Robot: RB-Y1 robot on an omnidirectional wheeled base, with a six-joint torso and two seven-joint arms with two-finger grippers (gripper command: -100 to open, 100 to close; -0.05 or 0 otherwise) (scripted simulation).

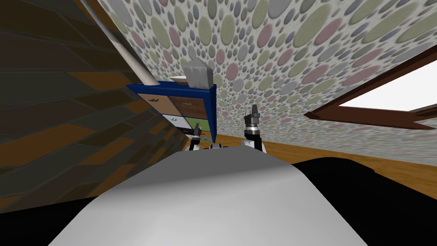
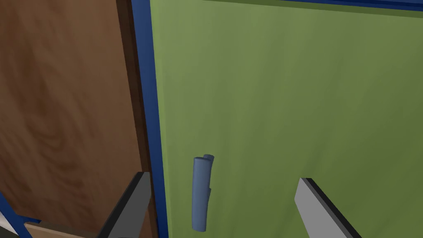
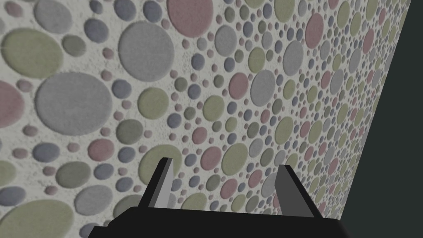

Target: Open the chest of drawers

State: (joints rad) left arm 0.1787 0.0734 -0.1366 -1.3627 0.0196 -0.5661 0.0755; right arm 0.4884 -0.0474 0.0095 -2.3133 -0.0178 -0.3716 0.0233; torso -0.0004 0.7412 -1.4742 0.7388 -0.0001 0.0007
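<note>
the blue chest of drawers (image 1: 212,113) stands left of centre in the head view. the left gripper (image 2: 222,177) is spread wide and empty, facing the green drawer front (image 2: 289,103). its blue handle (image 2: 200,194) sits nearer one finger, so closing now would likely catch it off-centre and slip. the right gripper (image 1: 254,112) is open and empty at centre.

A blue-framed chest of drawers (image 1: 212,111) presents a green drawer front (image 2: 289,103) ahead of the left tool (image 2: 222,177), whose fingers (image 2: 318,208) are light grey with dark edges. A slate-blue handle (image 2: 201,192) sits between them, and a brown wood-grained front (image 2: 62,103) lies alongside. Beyond the right tool (image 3: 225,165), the off-white wall (image 3: 165,82) carries green, pink and grey dots.
</note>
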